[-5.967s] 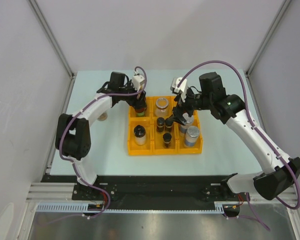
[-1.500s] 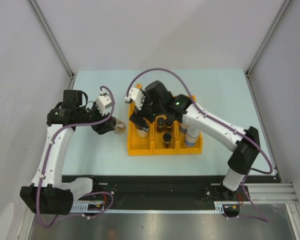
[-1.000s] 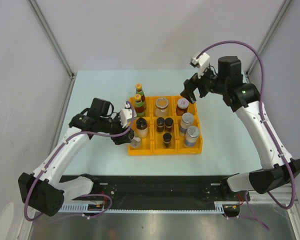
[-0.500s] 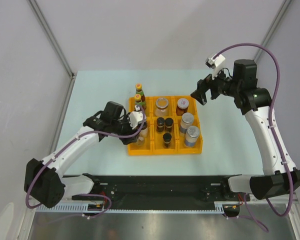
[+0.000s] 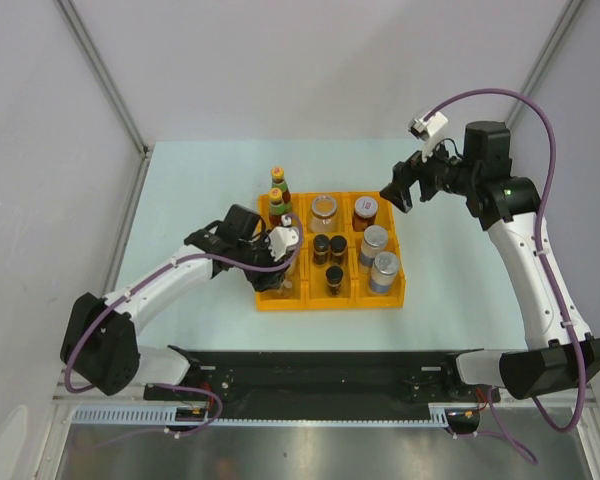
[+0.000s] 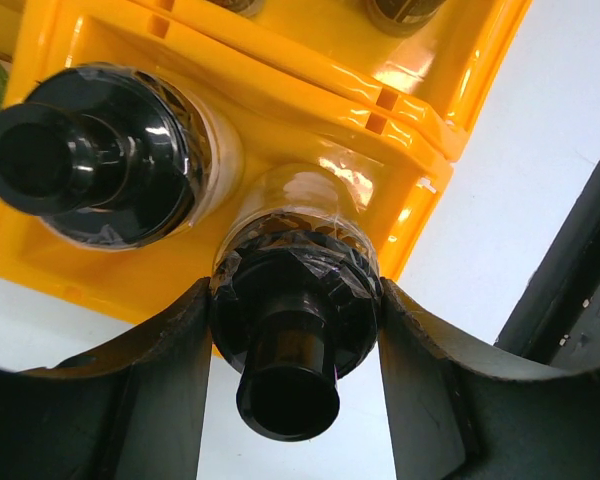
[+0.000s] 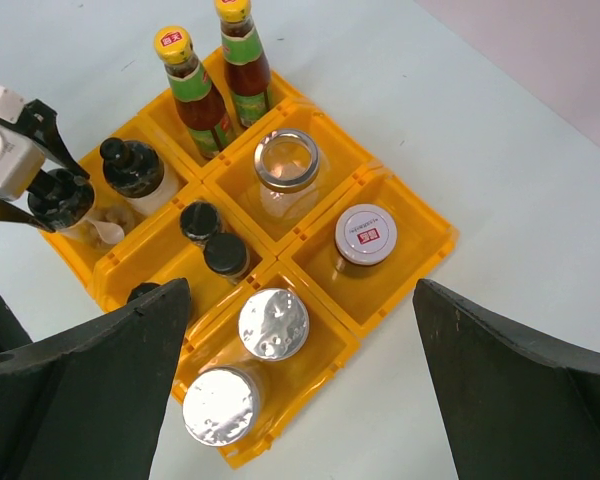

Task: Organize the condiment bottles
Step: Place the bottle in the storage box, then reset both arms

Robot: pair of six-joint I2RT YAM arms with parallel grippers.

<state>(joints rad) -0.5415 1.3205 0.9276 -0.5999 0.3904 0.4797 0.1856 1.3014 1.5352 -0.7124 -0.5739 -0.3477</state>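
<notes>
At tray (image 6: 420, 110) near-left compartment: left gripper (image 5: 277, 258) clamped on black-capped jar (image 6: 295, 300), apparently seating it; next, release upright; right gripper (image 5: 393, 188) fingers spread, empty.

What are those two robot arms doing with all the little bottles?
They are sorting bottles into a yellow tray. The left gripper grips a black-topped bottle by its cap in the tray's near-left compartment, beside another black-topped bottle. The right gripper is open and empty, hovering past the tray's far right corner. Sauce bottles and silver-lidded jars stand in other compartments.
</notes>
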